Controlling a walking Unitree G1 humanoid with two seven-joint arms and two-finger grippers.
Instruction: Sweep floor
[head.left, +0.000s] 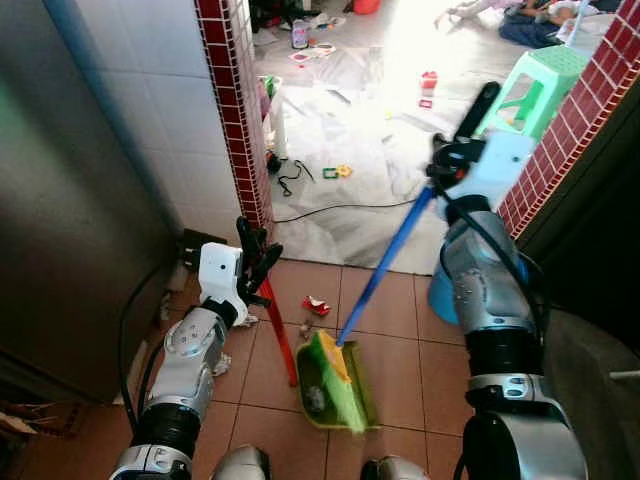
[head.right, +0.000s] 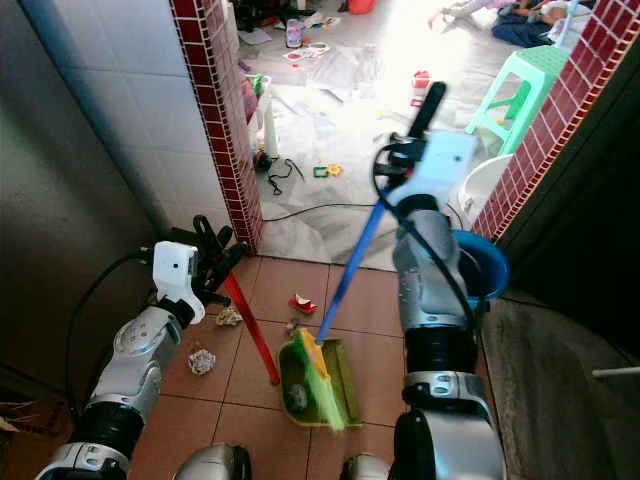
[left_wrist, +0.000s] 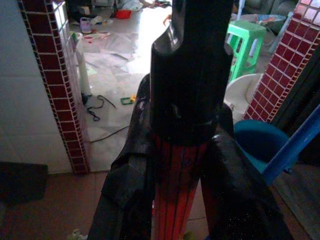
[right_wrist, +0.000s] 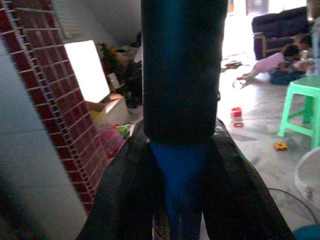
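Firmly clamped: right gripper (head.left: 455, 165) around the blue broom handle (head.left: 385, 270), near its black upper end, fingers pressed against both sides of the shaft in the right wrist view. Running down and toward the robot's left from there, handle to green-and-yellow broom head (head.left: 340, 375), resting over the green dustpan (head.left: 318, 392) on the terracotta tile floor (head.left: 395, 310).

Likewise closed: left gripper (head.left: 255, 255) on the red dustpan handle (head.left: 278, 335), held near the top, shaft slanting down to the pan's rear edge. Black grip seated between the two fingers (left_wrist: 235, 195) in the left wrist view.

Lying loose beyond the pan: red-and-white wrapper scrap (head.left: 316, 306), just past the pan's far side; crumpled paper (head.right: 201, 360) beside the left arm; another wad (head.right: 229, 316) close to the red shaft. Grey bits seemingly already in the pan, too small to identify.

Probably mid-collection, several scraps not yet gathered. For a clean stroke: keep the pan's lip flat against the tile with steady downward pressure from the left arm; lift the bristles clear, set them down beyond the wrapper, draw back in short strokes toward the pan. Worth watching: black cable (head.left: 330, 207) across the pale floor past the red-tiled pillar (head.left: 240, 120), and the blue bucket (head.right: 483, 265) beside the right arm, both likely snags on a wide swing.
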